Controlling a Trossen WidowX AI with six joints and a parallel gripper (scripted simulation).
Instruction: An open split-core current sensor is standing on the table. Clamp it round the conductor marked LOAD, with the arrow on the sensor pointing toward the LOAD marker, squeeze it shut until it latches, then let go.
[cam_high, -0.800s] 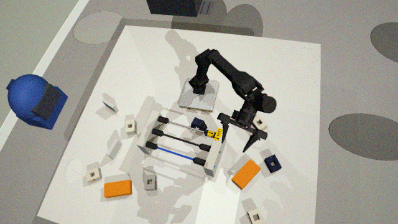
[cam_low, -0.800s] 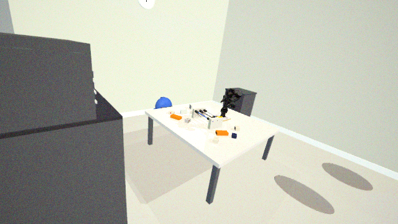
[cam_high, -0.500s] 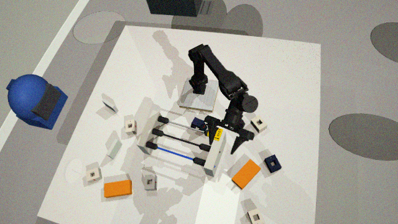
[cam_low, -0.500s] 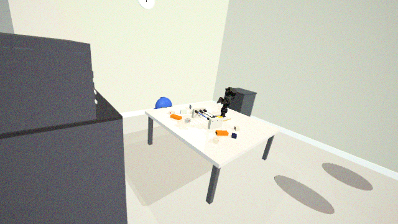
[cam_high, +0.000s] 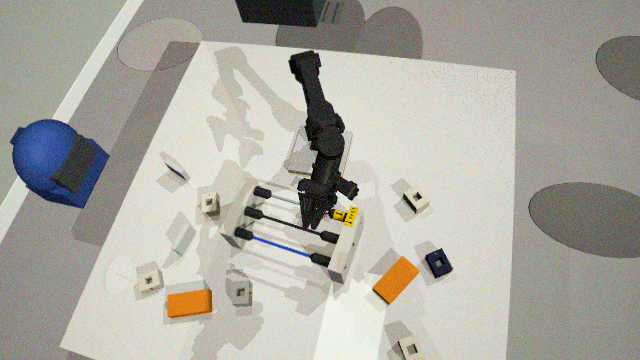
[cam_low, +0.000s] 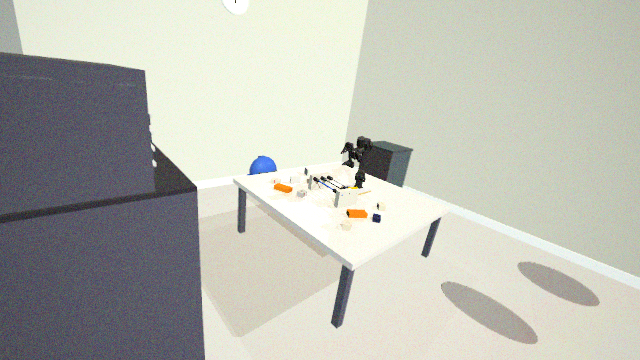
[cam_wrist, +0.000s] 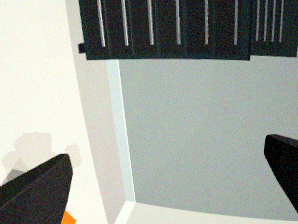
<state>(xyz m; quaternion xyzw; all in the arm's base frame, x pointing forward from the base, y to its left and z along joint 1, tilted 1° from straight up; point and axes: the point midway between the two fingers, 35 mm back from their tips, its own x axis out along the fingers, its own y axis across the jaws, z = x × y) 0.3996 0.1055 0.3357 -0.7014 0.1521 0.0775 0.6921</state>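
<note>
A white rack (cam_high: 346, 250) holds three conductors: a grey one (cam_high: 287, 200), a black one (cam_high: 280, 221) and a blue one (cam_high: 280, 246). The yellow LOAD marker (cam_high: 352, 216) sits at the right end of the grey conductor. My gripper (cam_high: 312, 224) (cam_wrist: 170, 155) is wide open and empty. In the top view it shows over the right part of the rack, next to the marker. The arm (cam_low: 357, 152) is raised above the table. The wrist view shows mostly grey wall, with some floor, the table edge and a cabinet between the fingers. The arm hides the grey conductor's stretch by the marker, and I see no sensor there.
Two orange blocks (cam_high: 189, 302) (cam_high: 395, 279), a dark blue block (cam_high: 437, 259), a grey block (cam_high: 238, 292) and several small white blocks such as one (cam_high: 416, 199) lie around the rack. A dark cabinet (cam_high: 280, 10) (cam_wrist: 165, 30) (cam_low: 387, 162) stands beyond the table. A blue dome (cam_high: 42, 150) sits on the floor at the left.
</note>
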